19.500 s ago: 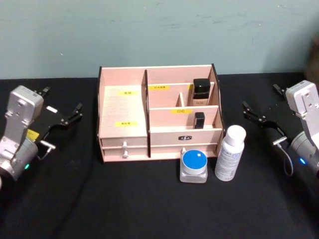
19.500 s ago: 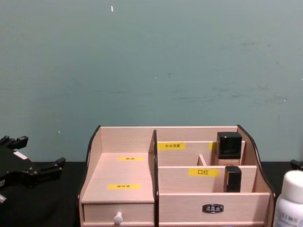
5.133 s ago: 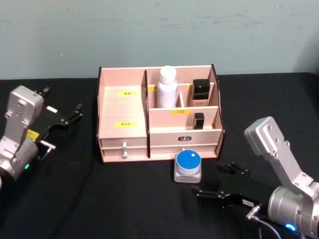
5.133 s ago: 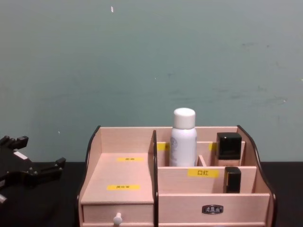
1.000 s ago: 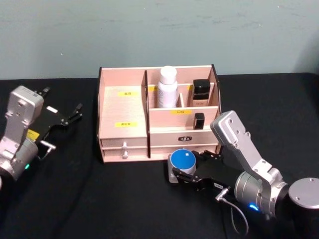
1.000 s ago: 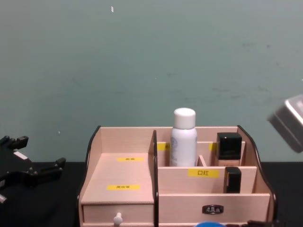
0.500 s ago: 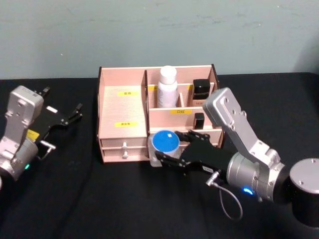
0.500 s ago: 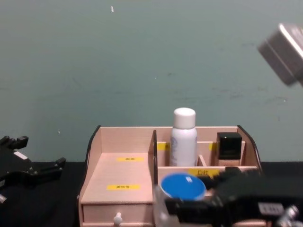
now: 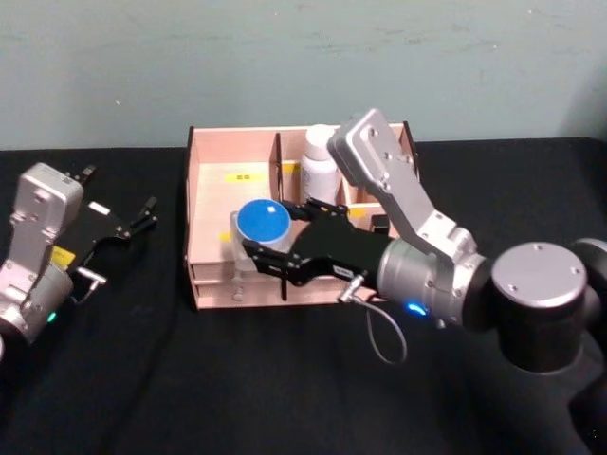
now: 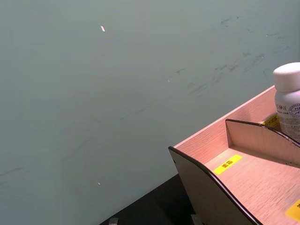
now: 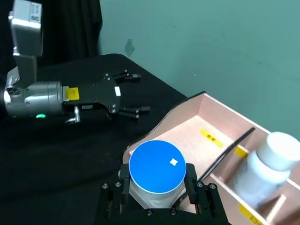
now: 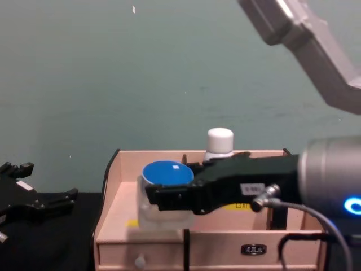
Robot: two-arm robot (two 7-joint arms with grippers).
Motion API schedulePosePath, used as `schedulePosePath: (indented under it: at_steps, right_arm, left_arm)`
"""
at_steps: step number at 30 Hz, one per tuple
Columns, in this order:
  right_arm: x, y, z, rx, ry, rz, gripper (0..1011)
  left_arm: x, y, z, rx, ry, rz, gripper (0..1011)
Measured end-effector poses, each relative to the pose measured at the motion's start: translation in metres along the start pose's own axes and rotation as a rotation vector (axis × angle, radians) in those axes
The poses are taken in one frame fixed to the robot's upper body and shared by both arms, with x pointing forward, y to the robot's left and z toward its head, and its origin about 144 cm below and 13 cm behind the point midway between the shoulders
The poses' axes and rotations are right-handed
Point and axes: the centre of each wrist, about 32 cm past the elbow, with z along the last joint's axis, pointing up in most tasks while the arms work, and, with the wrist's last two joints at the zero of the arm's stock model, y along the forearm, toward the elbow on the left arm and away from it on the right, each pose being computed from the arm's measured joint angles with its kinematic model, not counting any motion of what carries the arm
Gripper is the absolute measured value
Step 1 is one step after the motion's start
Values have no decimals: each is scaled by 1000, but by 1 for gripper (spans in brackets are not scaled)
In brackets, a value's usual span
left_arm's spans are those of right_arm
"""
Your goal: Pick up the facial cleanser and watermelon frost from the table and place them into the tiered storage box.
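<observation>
One item left: white bottle (image 9: 319, 152) already standing in rear compartment of tiered storage box (image 9: 213, 194). Right gripper (image 9: 258, 251) pinching blue-lidded jar (image 9: 263, 221), lifted off table, now over box's left tray. Left gripper (image 9: 121, 225) parked near table's left edge, fingers spread. Lowering and release remain.

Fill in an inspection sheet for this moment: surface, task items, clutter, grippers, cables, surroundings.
Surface: black table.
Task items: tiered storage box upright at the table's back; white bottle standing in a rear compartment; blue-lidded jar held above the box's left section, not yet set down.
Clutter: two small black-capped items sit in the box's right compartments, mostly hidden behind the right arm in the head view.
Grippers: right gripper clamped on the jar's sides; left gripper open, parked at the table's left.
Cables: a thin grey cable loops under the right wrist.
Surroundings: plain teal wall.
</observation>
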Motion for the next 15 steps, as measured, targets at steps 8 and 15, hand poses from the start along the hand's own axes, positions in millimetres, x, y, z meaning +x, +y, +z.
schedulePosePath:
  at_steps: [8,15]
  right_arm:
    - [4,21,5,-9,8,-14,703]
    - [10,39,6,-22,17,-44,703]
  left_arm:
    - [0,0,0,0,0,0,1001]
    - [0,0,0,0,0,0,1001]
